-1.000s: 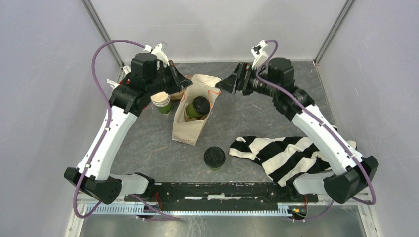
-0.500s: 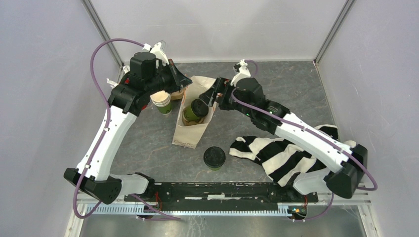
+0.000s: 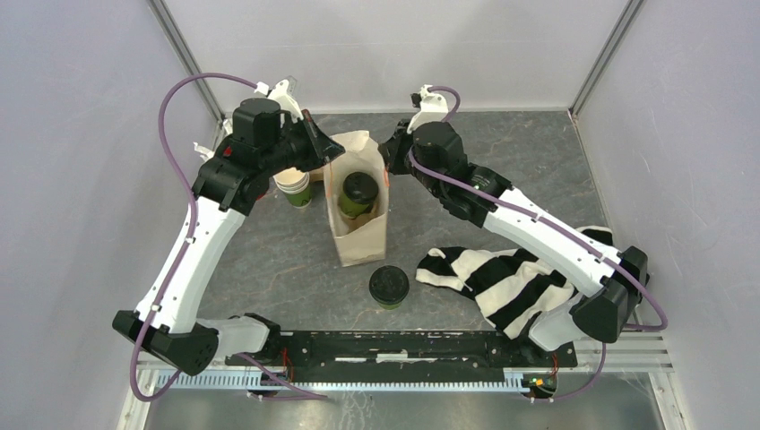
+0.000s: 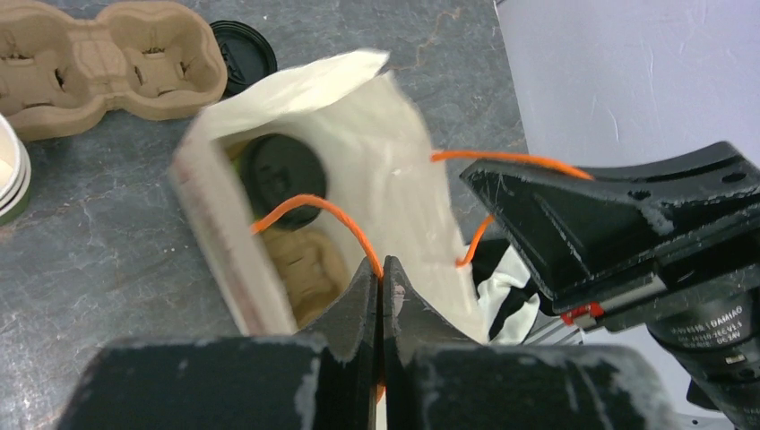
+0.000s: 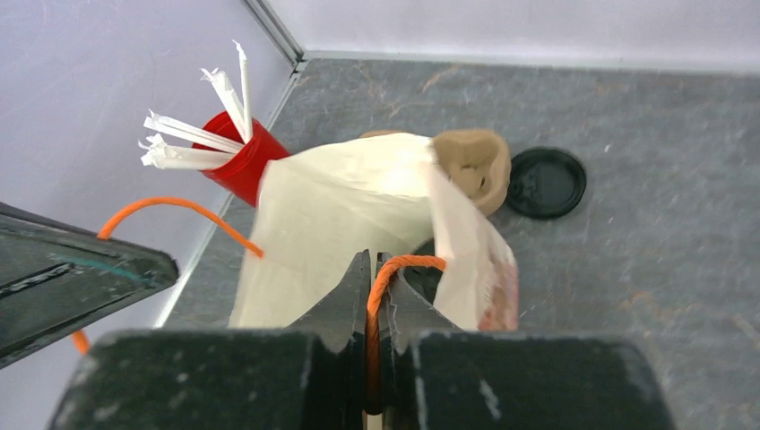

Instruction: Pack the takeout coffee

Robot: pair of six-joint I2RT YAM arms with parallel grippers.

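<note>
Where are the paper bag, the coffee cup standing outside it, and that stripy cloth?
paper bag point(image 3: 360, 244): top view, on its near side wall.
lidded cup point(image 3: 389, 285): top view, on the middle of its black lid.
striped cloth point(image 3: 502, 287): top view, on a stripe near its middle.

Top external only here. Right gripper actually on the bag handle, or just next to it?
Observer: Right wrist view shows the right gripper shut on an orange handle.
Operator: Left side?
Observer: Left wrist view shows the left gripper shut on the other orange handle.
Operator: Anything hidden behind the arms?
Observer: A loose black lid lies beside the pulp carrier.
</note>
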